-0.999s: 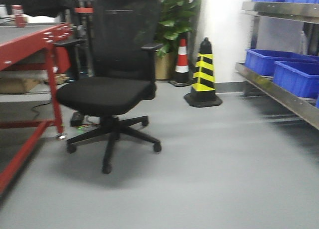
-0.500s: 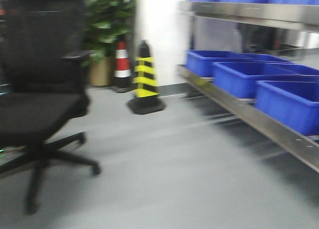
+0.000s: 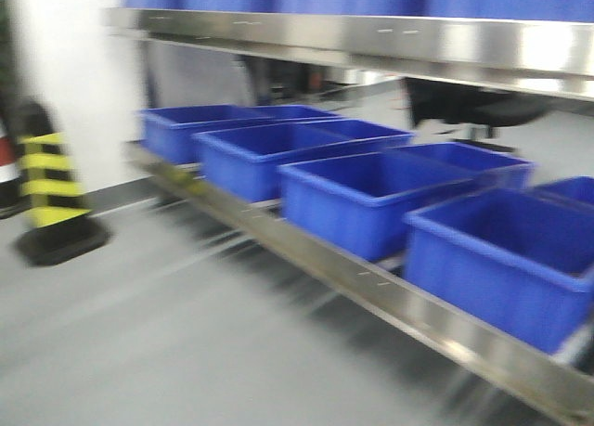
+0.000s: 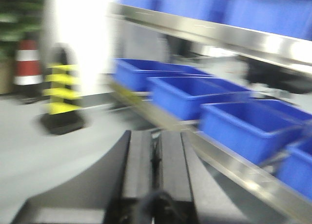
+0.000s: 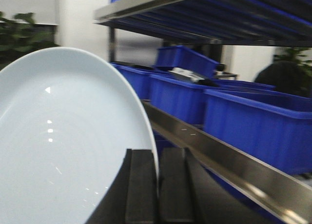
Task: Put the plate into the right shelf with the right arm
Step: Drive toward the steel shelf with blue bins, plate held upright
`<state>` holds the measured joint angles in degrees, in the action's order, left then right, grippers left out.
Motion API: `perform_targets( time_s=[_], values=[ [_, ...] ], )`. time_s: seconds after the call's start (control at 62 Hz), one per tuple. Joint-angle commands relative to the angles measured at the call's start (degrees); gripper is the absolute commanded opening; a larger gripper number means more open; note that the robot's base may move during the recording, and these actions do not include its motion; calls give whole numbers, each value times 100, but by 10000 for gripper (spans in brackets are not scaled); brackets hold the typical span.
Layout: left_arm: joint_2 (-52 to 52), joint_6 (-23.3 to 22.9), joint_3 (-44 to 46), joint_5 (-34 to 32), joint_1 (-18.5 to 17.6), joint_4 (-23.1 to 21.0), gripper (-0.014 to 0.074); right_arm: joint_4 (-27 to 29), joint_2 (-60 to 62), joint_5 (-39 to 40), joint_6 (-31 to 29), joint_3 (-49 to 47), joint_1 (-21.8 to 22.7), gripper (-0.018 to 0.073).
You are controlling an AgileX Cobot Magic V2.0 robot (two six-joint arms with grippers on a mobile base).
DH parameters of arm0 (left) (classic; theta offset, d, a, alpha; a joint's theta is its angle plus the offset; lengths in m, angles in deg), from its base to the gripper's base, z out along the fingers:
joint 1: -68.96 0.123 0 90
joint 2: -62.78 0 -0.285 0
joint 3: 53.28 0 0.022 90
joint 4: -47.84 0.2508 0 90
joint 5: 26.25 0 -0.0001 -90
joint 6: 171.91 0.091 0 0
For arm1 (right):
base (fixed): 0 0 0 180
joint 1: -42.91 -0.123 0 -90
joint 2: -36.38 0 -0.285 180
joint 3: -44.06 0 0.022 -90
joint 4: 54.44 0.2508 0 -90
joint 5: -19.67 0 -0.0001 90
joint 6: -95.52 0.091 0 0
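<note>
Plate (image 5: 63, 146): plain white, glossy, held on edge in the right pincer, in front of right shelf (image 5: 219, 158), not on it. Shelf: stainless, shiny front lip.

Floor (image 3: 186, 342): plain grey, level.

Lower shelf (image 3: 390, 296): steel with a shiny front lip, set low above the floor. It runs ahead and to the right of the left pincer (image 4: 155, 160). It also passes near the right pincer (image 5: 157, 185), on that pincer's right side.

Blue bins (image 3: 371, 199): standing in a row directly on the shelf, side by side.

Black-and-yellow striped cone (image 4: 61, 99): upright on the floor, ahead and left of the left pincer.

Red-and-white cone (image 4: 28, 63): farther left and beyond the striped cone; its base is blurred.
</note>
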<state>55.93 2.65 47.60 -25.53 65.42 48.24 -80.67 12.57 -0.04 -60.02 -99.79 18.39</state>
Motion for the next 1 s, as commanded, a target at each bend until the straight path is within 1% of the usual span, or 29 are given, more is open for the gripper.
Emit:
perform_targets(
  time_s=[0.0,0.983],
  values=[
    [67,-34,-49,-509,9,1,-47,-127,-70,515,-17,-178,18,55],
    [67,-34,-49,-509,9,1,-47,-127,-70,515,-17,-178,18,55]
  ],
)
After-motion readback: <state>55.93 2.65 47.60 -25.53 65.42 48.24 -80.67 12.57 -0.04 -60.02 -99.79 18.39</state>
